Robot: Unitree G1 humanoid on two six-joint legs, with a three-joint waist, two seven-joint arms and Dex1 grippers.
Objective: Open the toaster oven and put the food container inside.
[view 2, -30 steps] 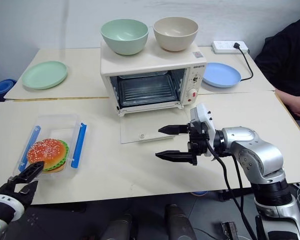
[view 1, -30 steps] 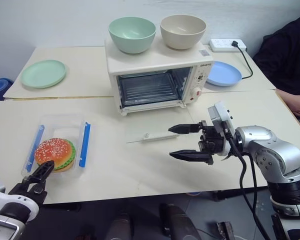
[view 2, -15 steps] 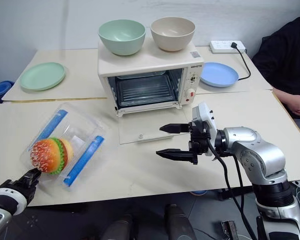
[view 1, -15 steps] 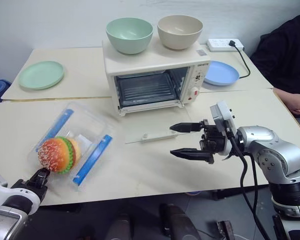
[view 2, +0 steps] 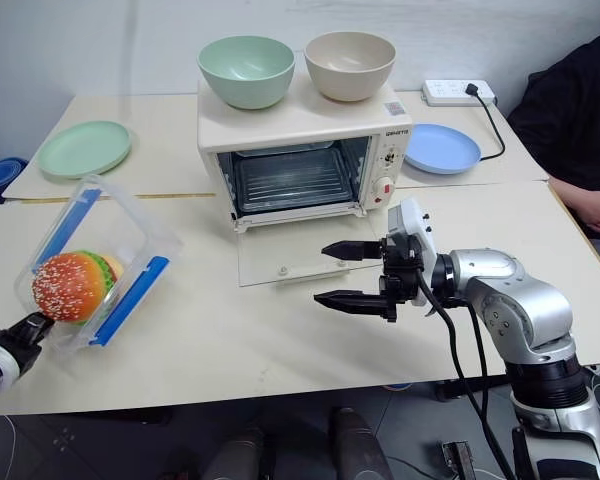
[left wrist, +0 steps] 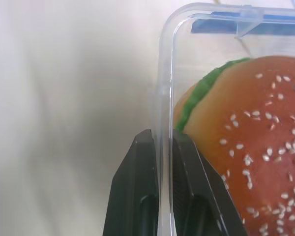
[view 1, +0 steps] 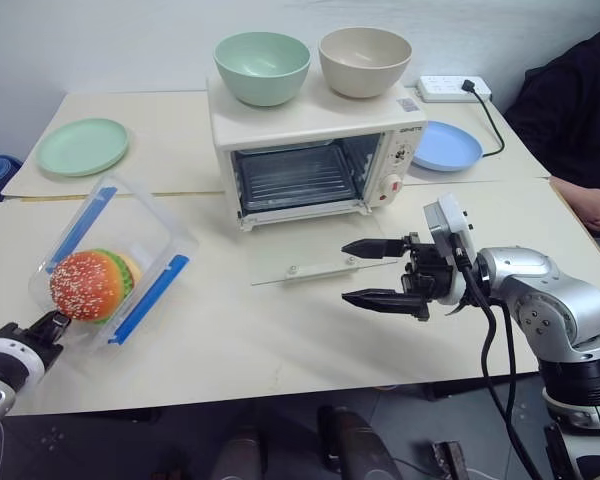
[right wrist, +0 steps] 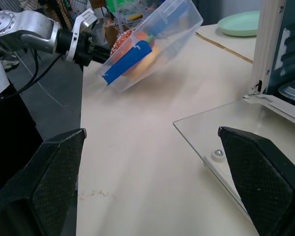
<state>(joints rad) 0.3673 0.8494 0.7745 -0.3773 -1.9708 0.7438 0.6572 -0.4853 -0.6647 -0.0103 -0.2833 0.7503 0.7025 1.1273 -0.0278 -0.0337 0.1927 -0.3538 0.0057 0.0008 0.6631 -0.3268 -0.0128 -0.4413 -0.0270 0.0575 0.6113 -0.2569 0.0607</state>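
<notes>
At the near left edge of the table (view 1: 280, 330), in the head views, the left gripper (view 1: 42, 328) pinches the near rim of the food container (view 1: 110, 262), which hangs tilted, its far end raised, the toy burger (view 1: 84, 284) slumped toward the gripper. The toaster oven (view 1: 315, 150) stands well apart with its glass door (view 1: 315, 262) lying flat on the table. The right gripper (view 1: 380, 273) hovers just beside that door, jaws spread wide and holding nothing.

In the left wrist view, the two black fingers (left wrist: 135, 187) are pressed on a single thin clear wall, one outside, one inside against the burger. That looks a light, stiff but slick shell; gripped at one end like this it will likely swing and could slip. A hold nearer the middle of a long side, by a blue clip (view 1: 146, 300), would probably carry it steadier.

In the right wrist view, the container (right wrist: 152, 42) is seen tilted off the table, and the open oven's edge is near.
</notes>
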